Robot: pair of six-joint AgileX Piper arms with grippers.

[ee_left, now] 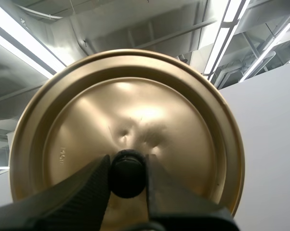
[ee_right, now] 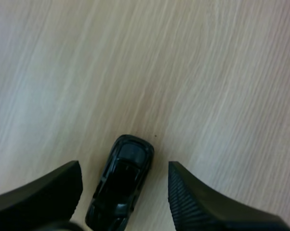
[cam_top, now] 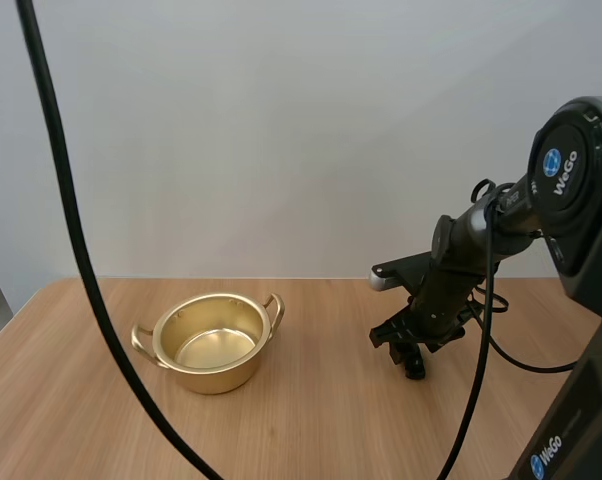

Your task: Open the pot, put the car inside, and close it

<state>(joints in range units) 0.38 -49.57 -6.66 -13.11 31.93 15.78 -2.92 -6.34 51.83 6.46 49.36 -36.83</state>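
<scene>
Nearest in the high view is my right arm point(cam_top: 571, 200), a rounded black housing reaching down so that the right gripper point(cam_top: 413, 362) stands low over the table point(cam_top: 311, 430), right of its middle and toward the far edge. One pot point(cam_top: 211, 345), round, shiny and gold-coloured with two loop handles point(cam_top: 274, 305), sits lidless and upright left of the middle, its smooth inside showing nothing in it. Pale, finely grained bare wood lies between pot and gripper, and a broad bare strip runs along the near edge. From the left wrist, the left gripper point(ee_left: 127, 163) is clamped on one round black knob point(ee_left: 127, 175), its ribbed black fingers point(ee_left: 87, 187) pressing it from both sides; the knob belongs to one circular gold lid point(ee_left: 135, 101) with a raised rim, held up off the table. From the right wrist, the two ribbed fingers point(ee_right: 48, 192) stand wide apart over the wood, and one small glossy black car point(ee_right: 121, 183) lies flat on the table between them, touching neither, with bare wood all round.
</scene>
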